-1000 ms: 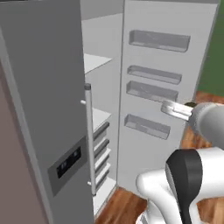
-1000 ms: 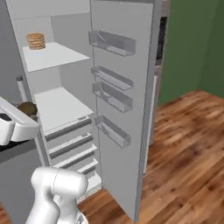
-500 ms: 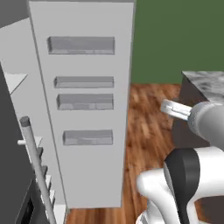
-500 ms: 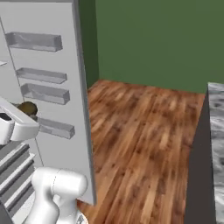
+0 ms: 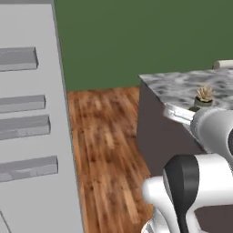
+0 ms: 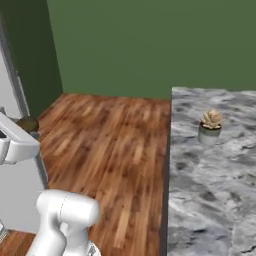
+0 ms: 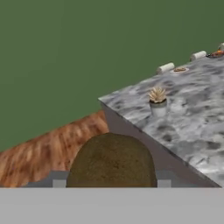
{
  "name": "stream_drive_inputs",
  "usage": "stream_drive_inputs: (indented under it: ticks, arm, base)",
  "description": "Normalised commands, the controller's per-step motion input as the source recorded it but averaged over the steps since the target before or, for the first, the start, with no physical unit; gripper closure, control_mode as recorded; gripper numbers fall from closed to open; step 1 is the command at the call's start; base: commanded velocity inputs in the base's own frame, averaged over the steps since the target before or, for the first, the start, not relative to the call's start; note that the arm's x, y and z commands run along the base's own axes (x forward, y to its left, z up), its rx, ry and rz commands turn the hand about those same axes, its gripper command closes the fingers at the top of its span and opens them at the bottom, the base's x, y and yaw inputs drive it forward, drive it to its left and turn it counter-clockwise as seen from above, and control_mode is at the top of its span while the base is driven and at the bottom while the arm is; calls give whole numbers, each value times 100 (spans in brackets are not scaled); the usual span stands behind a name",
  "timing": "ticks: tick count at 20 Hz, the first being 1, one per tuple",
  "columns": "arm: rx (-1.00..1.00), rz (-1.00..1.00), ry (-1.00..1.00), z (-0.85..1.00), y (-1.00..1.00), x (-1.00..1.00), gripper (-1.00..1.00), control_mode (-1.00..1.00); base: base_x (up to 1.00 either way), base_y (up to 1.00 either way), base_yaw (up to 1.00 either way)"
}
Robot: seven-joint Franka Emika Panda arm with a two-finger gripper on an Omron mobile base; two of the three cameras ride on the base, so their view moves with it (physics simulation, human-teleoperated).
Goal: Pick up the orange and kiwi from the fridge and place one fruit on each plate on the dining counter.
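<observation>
Tool (image 7: 112,183) clamped on the kiwi (image 7: 112,161), brown fruit sitting between the fingertips, off the floor and short of the bench (image 7: 192,118). Kiwi also visible at arm's end (image 6: 26,124). Small potted plant (image 6: 210,126) on the marbled bench near its edge; fridge (image 5: 32,136) door at left.

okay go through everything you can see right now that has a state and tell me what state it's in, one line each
gripper: shut on the kiwi.
kiwi: held between the fingertips, off any surface.
fridge door: swung open, door bins facing the room.
dining counter: marbled top ahead, not yet reached by the kiwi.
potted plant: upright near the counter's edge.
plates: far end of the counter, too small to tell contents.
</observation>
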Motion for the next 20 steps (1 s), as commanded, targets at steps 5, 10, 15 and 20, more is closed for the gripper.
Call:
stream_drive_inputs:
  ticks: [5,10,15,20]
  arm:
    - [0,0,0,0,0,0,100,100]
    - [0,0,0,0,0,0,100,100]
    - [0,0,0,0,0,0,100,100]
    - [0,0,0,0,0,0,100,100]
  base:
    - [100,-58,4]
    - [100,-48,8]
    - [100,-29,3]
    - [100,-2,0]
